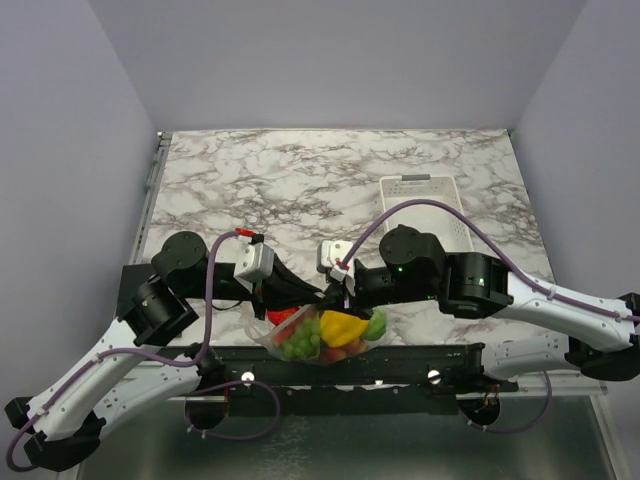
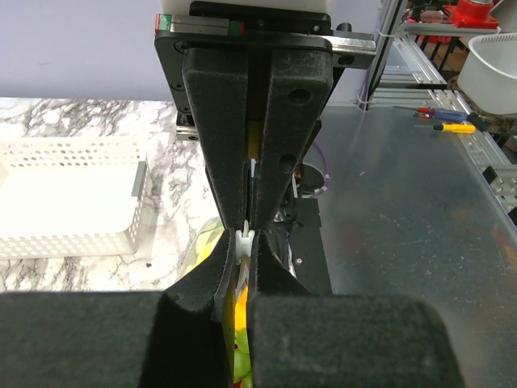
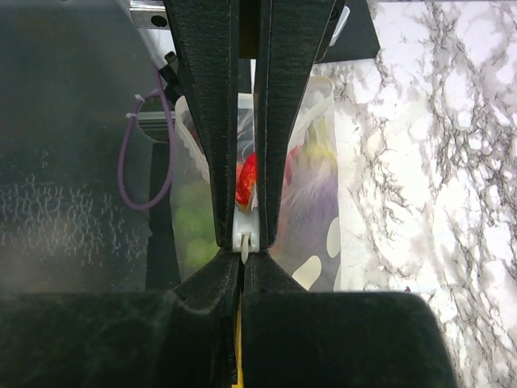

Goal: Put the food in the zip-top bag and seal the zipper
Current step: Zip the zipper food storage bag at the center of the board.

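Two robot arms meet tip to tip over a filled zip-top bag (image 1: 318,352) at the near edge of a marble table (image 1: 300,180), midway between the arm bases. The left gripper (image 2: 241,267) is clamped on the zipper (image 2: 246,239), the whitish strip along the bag's mouth, with its dark jaws pressed together and only the strip between them. The right gripper (image 3: 243,265) faces it head-on and is pinched tight on the same strip, just beside the left gripper's hold.

The bag bulges below the two grippers with the toy fruits (image 1: 330,338) inside. From overhead, a yellow bell pepper (image 1: 340,327) sits at the centre, with green grapes (image 1: 300,345) to its left, a green lime (image 1: 376,323) to its right and a red watermelon slice (image 1: 287,316) at the upper left. The right wrist camera shows the clear plastic printed with pale round dots, and red and yellow shapes show through it. How much of the mouth is pressed closed cannot be told.

A white plastic basket (image 1: 425,205) stands well apart from the bag, farther back on the right side of the table.
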Controlling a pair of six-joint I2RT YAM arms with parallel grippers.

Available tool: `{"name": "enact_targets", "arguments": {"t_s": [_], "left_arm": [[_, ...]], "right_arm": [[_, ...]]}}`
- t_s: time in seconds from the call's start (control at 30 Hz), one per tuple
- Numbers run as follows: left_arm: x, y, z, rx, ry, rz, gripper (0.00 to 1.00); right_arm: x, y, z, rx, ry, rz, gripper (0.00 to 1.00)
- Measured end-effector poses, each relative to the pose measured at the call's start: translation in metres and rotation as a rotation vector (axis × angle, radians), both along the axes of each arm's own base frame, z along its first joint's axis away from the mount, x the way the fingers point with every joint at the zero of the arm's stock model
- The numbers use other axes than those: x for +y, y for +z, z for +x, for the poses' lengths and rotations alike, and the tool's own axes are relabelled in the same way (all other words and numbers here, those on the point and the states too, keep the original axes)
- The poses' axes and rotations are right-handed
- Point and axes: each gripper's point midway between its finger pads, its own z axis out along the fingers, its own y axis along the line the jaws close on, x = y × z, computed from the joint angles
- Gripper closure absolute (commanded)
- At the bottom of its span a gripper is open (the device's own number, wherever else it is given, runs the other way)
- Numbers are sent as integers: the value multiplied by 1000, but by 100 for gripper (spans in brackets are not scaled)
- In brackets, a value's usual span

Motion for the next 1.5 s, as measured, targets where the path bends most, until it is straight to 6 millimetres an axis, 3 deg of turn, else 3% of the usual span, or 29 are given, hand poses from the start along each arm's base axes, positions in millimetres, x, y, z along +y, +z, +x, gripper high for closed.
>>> {"name": "enact_targets", "arguments": {"t_s": [0.47,0.83,1.5], "left_arm": [[0,5,4,-17,27,-22,100],[2,7,9,-28,64,-35,100],[5,-2,21,-17,142,-19,100]], "right_arm": [[-7,9,6,-16,-48,30,99],[-29,31,15,-45,-132,88,99],[-58,46,54,-93,-419,123,99]]}}
